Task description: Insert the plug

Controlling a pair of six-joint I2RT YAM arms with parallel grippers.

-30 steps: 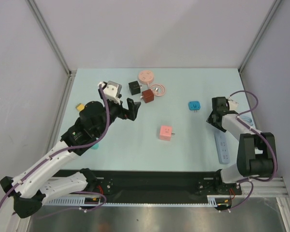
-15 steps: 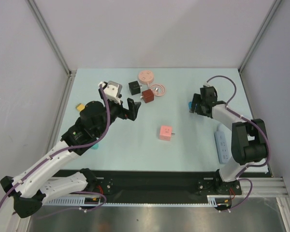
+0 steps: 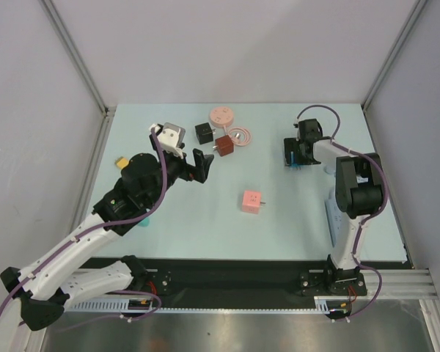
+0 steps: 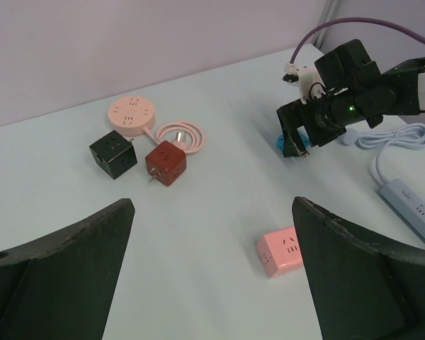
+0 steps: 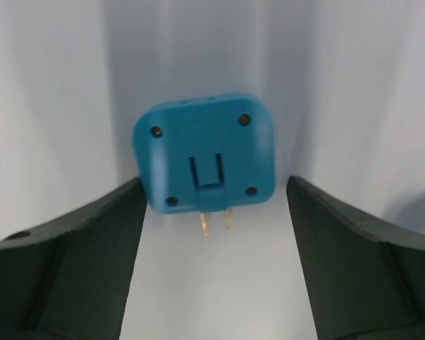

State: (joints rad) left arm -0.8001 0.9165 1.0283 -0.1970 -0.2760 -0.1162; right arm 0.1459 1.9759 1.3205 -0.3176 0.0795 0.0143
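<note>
The pink cube socket (image 3: 251, 201) is being taken as the marker on the table (image 3: 169, 227). Nearer than it and well to its right, the power strip (image 3: 338, 224) is being left lying lengthwise, partly under the right arm.

To the left of the cube and slightly beyond it, the left gripper (image 3: 198, 167) is being held above the table with its fingers (image 4: 64, 269) spread wide. Nothing is being gripped or touched by it.

Beyond the cube and to its right, the blue plug (image 5: 205, 149) is being straddled by the right gripper (image 5: 211, 205). This pincer is being closed from nearly fully open, with one finger on either side of the plug. A clear gap is being shown on one side, while on the other side it cannot be told whether the finger is touching. The plug's two brass prongs (image 5: 216, 221) are being pointed toward the near edge of the table.

Farthest off, beyond the cube and a little to its left, the dark red cube (image 3: 224, 144), the black cube (image 3: 204, 133) and the round pink socket (image 3: 221, 114) with its coiled cable (image 3: 240, 136) are being left grouped close together.
</note>
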